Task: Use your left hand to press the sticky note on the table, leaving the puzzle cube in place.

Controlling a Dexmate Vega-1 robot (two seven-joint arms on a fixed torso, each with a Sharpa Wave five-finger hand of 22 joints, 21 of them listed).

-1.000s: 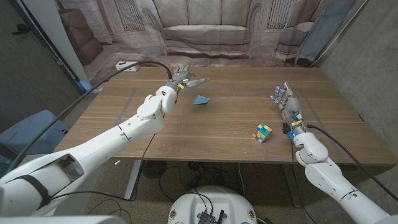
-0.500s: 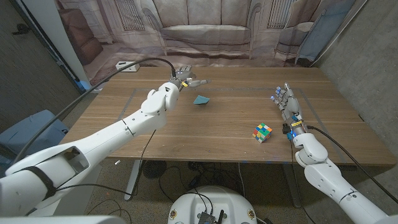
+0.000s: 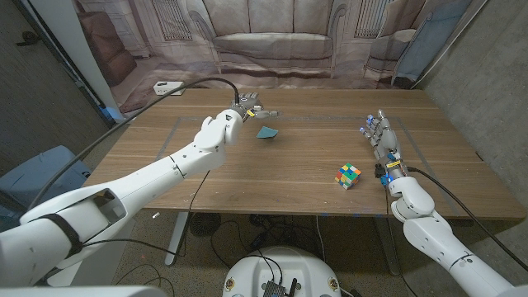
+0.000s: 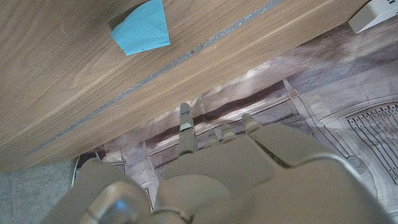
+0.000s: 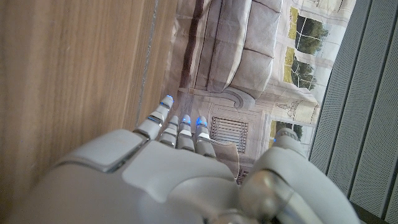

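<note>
A blue sticky note (image 3: 266,131) lies on the wooden table (image 3: 289,157), left of the middle toward the far side. My left hand (image 3: 252,108) hovers just behind and to the left of the note, fingers stretched toward the far side, holding nothing and apart from the note. In the left wrist view the sticky note (image 4: 143,28) lies on the wood beyond my fingertips (image 4: 185,119). The puzzle cube (image 3: 348,175) stands at the near right. My right hand (image 3: 381,136) stands on its edge right of the cube, fingers extended, empty.
A white power strip (image 3: 167,87) lies at the table's far left corner. A printed sofa backdrop (image 3: 272,37) hangs behind the table. A blue chair (image 3: 41,169) stands off the table's left side. A black cable (image 3: 177,87) arcs over my left arm.
My left hand has shifted a little to the right and nearer, closer to the sticky note. The cube and my right hand have stayed put.
</note>
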